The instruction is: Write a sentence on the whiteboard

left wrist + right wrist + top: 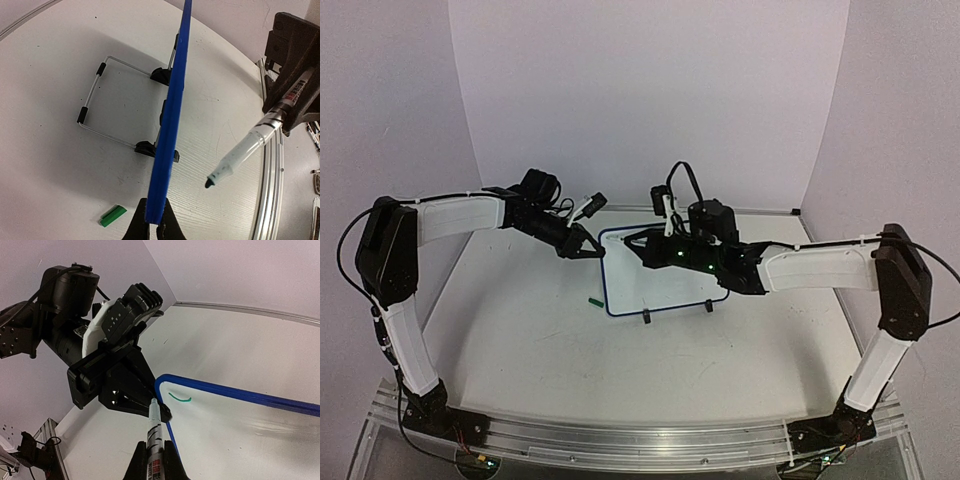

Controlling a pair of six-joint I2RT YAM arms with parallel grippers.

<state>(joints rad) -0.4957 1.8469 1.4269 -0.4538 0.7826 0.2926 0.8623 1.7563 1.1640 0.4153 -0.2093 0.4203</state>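
The whiteboard stands upright mid-table on its wire stand. My left gripper is shut on the board's blue left edge, one jaw on each side, as the left wrist view shows. My right gripper is shut on an uncapped marker, whose tip is at the board's upper left corner. A single short green stroke is on the white face there; no words of the sentence show. The marker also shows in the left wrist view, held by the right gripper.
A green marker cap lies on the table left of the board, also in the left wrist view. The wire stand reaches out behind the board. An aluminium rail runs along the near edge. White walls close in the back and sides.
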